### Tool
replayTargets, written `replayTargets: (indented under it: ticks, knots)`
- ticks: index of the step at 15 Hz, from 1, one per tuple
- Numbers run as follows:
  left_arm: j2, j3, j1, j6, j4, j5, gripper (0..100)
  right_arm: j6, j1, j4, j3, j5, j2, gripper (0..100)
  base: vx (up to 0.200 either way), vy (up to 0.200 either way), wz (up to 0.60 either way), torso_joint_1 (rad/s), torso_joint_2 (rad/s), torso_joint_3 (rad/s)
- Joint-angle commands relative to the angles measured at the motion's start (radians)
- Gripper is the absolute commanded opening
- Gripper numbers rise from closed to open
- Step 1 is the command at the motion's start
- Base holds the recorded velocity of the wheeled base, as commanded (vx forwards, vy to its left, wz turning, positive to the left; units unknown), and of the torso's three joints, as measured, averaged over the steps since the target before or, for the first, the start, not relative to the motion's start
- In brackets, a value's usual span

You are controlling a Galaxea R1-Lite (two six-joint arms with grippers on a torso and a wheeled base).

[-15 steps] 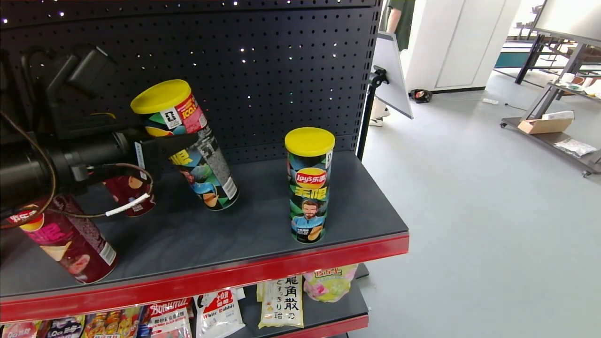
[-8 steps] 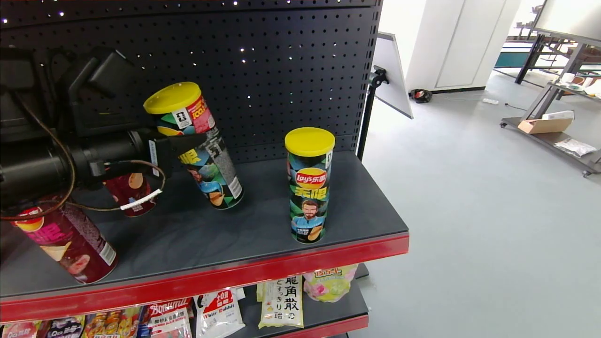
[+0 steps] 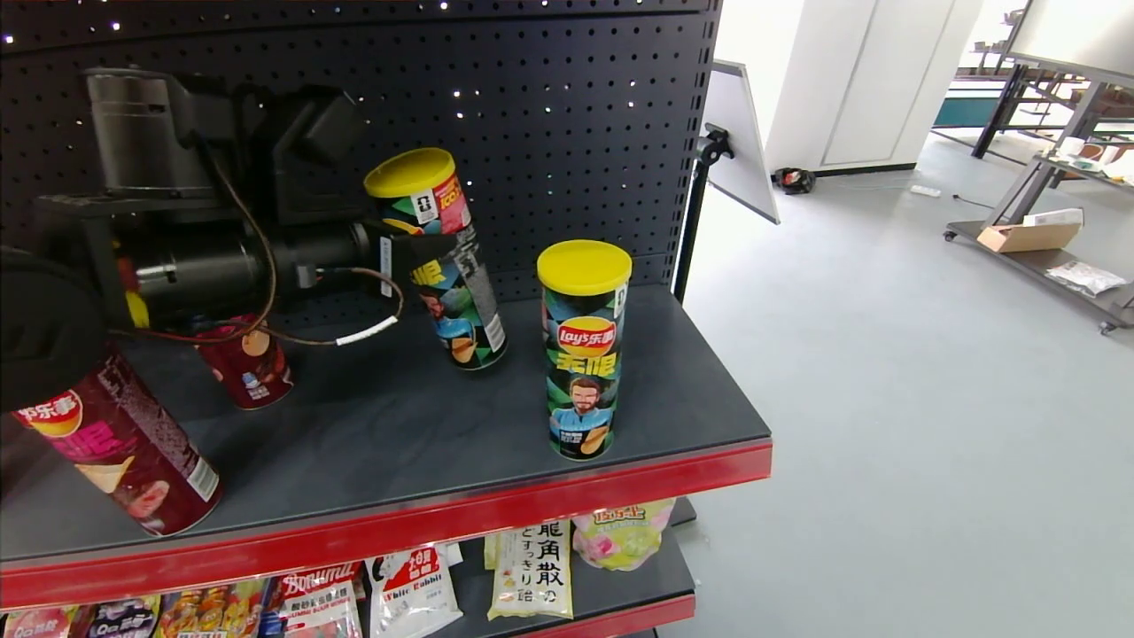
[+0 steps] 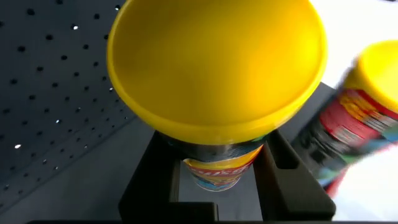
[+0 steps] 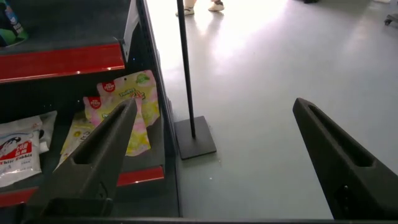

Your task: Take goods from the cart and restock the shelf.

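Progress: mid-placement, I judge; one standing can (image 3: 582, 354) and two red cans (image 3: 133, 443) are already on the shelf (image 3: 399, 425).
Held can (image 3: 461, 301): tilted, by the pegboard (image 3: 576, 115), just beside the standing can; base contact unclear.
Left gripper (image 3: 399, 257): clamped around the held can.
Right gripper (image 5: 214, 102): fingers apart, empty.
Remaining: upright it, release.
Lower shelf (image 3: 611, 620): holds snack bags (image 3: 523, 567).

A tilted white board (image 3: 742, 142) on a black pole (image 3: 689, 239), cardboard box (image 3: 1028, 237) beyond.
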Motion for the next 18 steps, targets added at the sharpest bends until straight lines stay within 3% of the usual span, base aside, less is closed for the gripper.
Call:
replayTargets:
  ticks: [1, 4, 10, 13, 18]
  knots:
    - [0.080, -0.047, -0.003, 0.000, 0.000, 0.000, 0, 0.000, 0.000, 0.001, 0.000, 0.000, 0.000, 100, 0.000, 0.000, 0.00, 0.000, 0.00, 0.000]
    - [0.201, -0.168, -0.028, 0.009, -0.004, -0.003, 0, 0.001, 0.000, 0.001, 0.000, 0.000, 0.000, 100, 0.000, 0.000, 0.00, 0.000, 0.00, 0.000]
    - [0.312, -0.313, -0.051, 0.017, 0.000, -0.009, 0, 0.000, 0.000, -0.001, 0.000, 0.000, 0.000, 100, 0.000, 0.000, 0.00, 0.000, 0.00, 0.000]
    - [0.332, -0.338, -0.070, 0.037, 0.003, -0.011, 0, 0.000, 0.000, 0.001, 0.000, 0.000, 0.000, 100, 0.000, 0.000, 0.00, 0.000, 0.00, 0.000]
    - [0.342, -0.340, -0.086, 0.040, 0.001, -0.012, 0, 0.001, 0.000, 0.001, 0.000, 0.000, 0.000, 100, 0.000, 0.000, 0.00, 0.000, 0.00, 0.000]
